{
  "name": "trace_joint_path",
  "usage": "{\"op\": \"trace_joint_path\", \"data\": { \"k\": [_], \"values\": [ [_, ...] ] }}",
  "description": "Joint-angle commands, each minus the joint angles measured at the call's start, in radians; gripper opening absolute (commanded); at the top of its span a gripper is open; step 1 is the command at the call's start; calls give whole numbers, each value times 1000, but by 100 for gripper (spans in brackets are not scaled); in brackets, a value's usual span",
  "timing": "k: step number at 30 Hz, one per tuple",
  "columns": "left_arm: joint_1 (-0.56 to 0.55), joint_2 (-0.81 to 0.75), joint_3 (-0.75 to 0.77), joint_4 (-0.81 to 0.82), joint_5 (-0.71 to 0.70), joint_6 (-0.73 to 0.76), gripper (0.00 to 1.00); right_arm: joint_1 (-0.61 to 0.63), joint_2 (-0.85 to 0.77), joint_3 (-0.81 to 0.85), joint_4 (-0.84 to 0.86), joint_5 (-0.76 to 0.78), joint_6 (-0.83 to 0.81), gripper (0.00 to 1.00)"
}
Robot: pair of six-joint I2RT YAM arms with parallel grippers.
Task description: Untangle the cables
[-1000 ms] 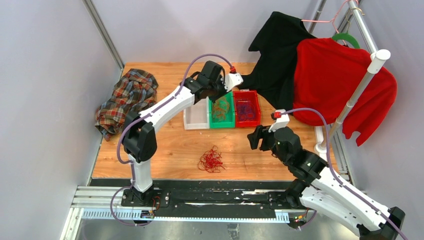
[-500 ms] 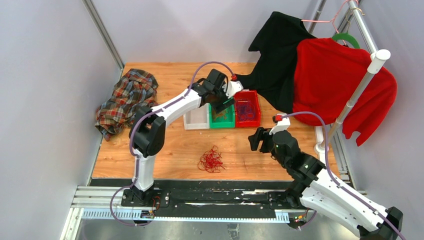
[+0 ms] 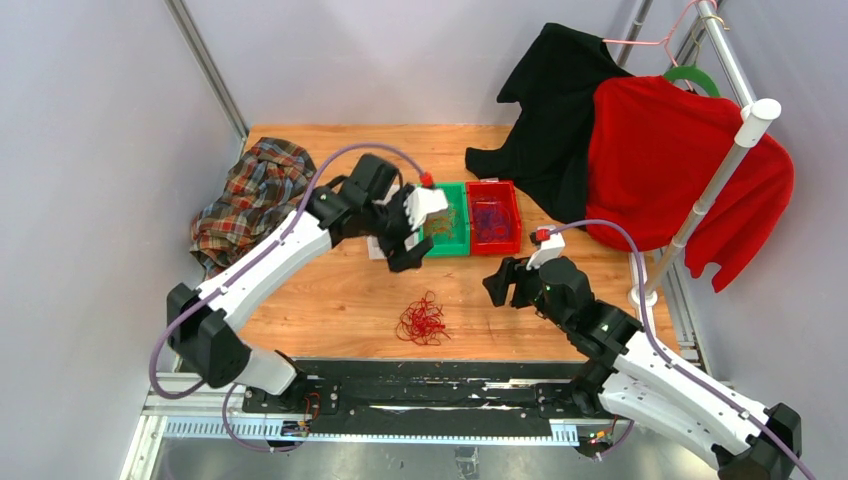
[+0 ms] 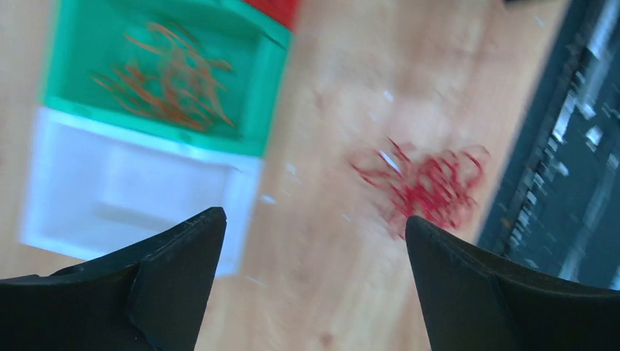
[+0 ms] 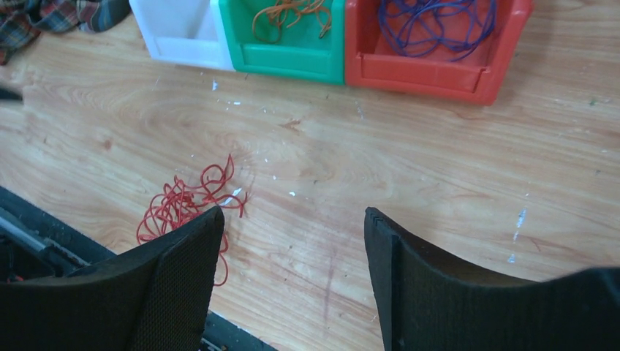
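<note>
A tangle of red cables (image 3: 422, 322) lies on the wood table near the front edge, also in the left wrist view (image 4: 424, 183) and right wrist view (image 5: 179, 208). Orange cables (image 5: 289, 14) lie in the green bin (image 3: 452, 240). Purple cables (image 5: 439, 22) lie in the red bin (image 3: 493, 240). My left gripper (image 3: 412, 240) hovers open and empty over the white bin's front edge (image 4: 110, 197); its view is blurred (image 4: 314, 217). To the right of the red tangle, my right gripper (image 3: 503, 285) is open with nothing between its fingers (image 5: 294, 212).
A plaid shirt (image 3: 255, 195) is heaped at the table's left edge. A black garment (image 3: 555, 110) and a red sweater (image 3: 680, 170) hang on a white rack (image 3: 700, 200) at the right. A dark rail (image 3: 430, 395) runs along the near edge.
My left gripper opened over the green bin, then swung back left and nearer, to the white bin's front. My right gripper edged left toward the red tangle.
</note>
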Motion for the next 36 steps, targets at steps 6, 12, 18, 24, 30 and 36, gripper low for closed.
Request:
{"op": "trace_joint_path", "data": {
  "k": [6,12,18,24,30,36],
  "values": [
    [-1,-112,-389,53,93,-104,90,27,32,16,49,-75,-27,65],
    [-68,-68,-499,195,29,-89,90,48,50,-8,88,-78,-22,63],
    [-85,-20,-527,292,40,-131,83,58,60,-9,103,-89,-27,62],
    [-91,17,-543,361,67,-157,46,62,44,-37,106,-125,-52,61],
    [-91,-34,-530,322,65,-132,2,82,-25,-5,2,-122,-47,60],
    [-91,-95,-422,184,113,-134,1,118,-5,71,-102,-155,-69,65]
  ]
}}
